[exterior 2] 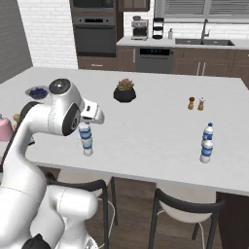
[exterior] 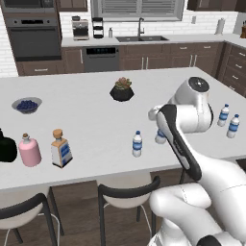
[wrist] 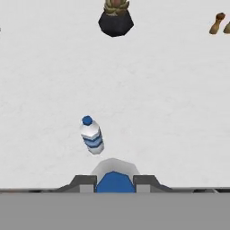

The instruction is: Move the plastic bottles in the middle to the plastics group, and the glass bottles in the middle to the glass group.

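Plastic bottle (exterior: 137, 143) stands near the middle of the counter (exterior: 86, 120), its blue label band too small to read. A second one (wrist: 115, 181) sits between the narrow jaws of the gripper (wrist: 115, 184) (gripped at the blue cap). The bowl (exterior: 27, 104) holds dark blue berries. The arm reaches forward over the counter, elbow raised.

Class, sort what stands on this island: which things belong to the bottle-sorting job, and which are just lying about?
Job in hand:
gripper, shut on a water bottle
loose water bottle
corked bottle
pink flask
black bottle
plastics group

Lying about:
potted plant
blueberry bowl
shakers
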